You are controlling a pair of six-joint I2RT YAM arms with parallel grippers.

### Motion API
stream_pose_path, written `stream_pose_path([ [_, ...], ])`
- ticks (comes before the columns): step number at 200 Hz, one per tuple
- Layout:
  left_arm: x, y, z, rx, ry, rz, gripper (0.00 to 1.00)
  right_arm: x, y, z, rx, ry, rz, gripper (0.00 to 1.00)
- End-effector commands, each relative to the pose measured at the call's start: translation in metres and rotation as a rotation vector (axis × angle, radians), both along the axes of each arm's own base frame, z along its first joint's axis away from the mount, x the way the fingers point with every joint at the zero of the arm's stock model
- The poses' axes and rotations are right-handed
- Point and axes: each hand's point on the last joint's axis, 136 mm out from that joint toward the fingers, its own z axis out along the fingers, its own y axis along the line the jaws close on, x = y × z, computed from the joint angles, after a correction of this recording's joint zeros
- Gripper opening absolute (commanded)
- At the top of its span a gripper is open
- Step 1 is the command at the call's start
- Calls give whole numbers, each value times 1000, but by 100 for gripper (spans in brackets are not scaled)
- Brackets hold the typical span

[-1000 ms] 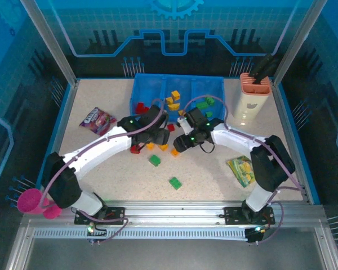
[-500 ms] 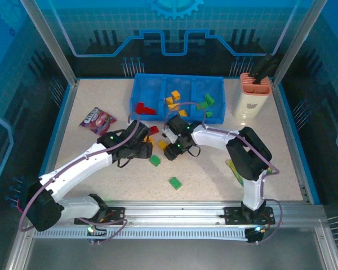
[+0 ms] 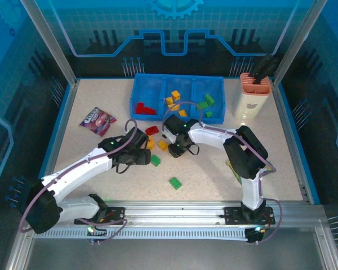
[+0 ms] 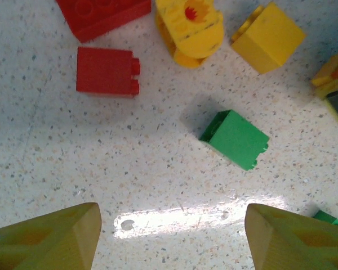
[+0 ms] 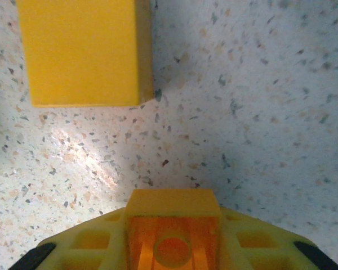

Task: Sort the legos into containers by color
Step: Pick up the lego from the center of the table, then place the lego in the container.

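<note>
Overhead view of a speckled table (image 3: 214, 185) with a blue bin (image 3: 177, 77) at the far side, split into 3 compartments, and 2 robot arms reaching toward the middle. The sort looks roughly half done. The left compartment holds red legos (image 3: 142, 107), the middle one orange-yellow legos (image 3: 173, 98), and the right one green legos (image 3: 205, 102), a few in each, with no colour visibly mixed. Several bricks lie loose on the table just in front of the bin: a red brick (image 3: 152, 130), a green brick (image 4: 235, 139) and a second green brick (image 3: 174, 183) set apart, nearer the arm bases. The left wrist view also shows a smaller red brick (image 4: 107, 70), a rounded yellow piece (image 4: 188, 28) and a yellow cube (image 4: 267, 36). The left gripper (image 4: 172, 214) hangs low over the table with its fingers spread and nothing between them, the first green brick lying just ahead. The right gripper (image 5: 172, 225) appears clenched on a small orange-yellow brick (image 5: 172, 211) down at table level, with a larger yellow brick (image 5: 81, 50) lying just beyond it. That held brick belongs in the middle compartment; the loose bricks are left to sort.
</note>
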Motion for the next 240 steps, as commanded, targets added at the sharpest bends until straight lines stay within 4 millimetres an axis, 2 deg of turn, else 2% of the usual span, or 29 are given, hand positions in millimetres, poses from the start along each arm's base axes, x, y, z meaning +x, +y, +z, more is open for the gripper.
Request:
stream_pose_path([
  [1,-1,-5,-11,-54,32,61,70,24,0,58,54,-113,10,32],
  [30,-4,-9,-16,-110,27,81,70,71,2,103,124,-243,-10,32],
  [54,-10,-7,-14,-127,29,93,70,118,-2,120,142,-337,-51,33],
  [86,-18,1,-7,-142,5,108,71,176,-11,115,134,-397,-114,33],
  [124,-23,15,-1,-117,-28,132,72,219,-14,97,118,-401,-139,36],
  [143,-20,28,1,-57,-54,166,73,229,-15,91,110,-394,-145,42],
  [165,-10,42,5,29,-95,210,73,230,-12,97,122,-401,-145,52],
  [180,4,49,11,75,-131,227,74,226,-12,107,133,-411,-143,60],
  [205,34,58,15,86,-164,255,74,211,-12,133,145,-443,-114,73],
  [240,62,64,3,58,-153,237,74,176,-11,164,175,-458,-74,76],
])
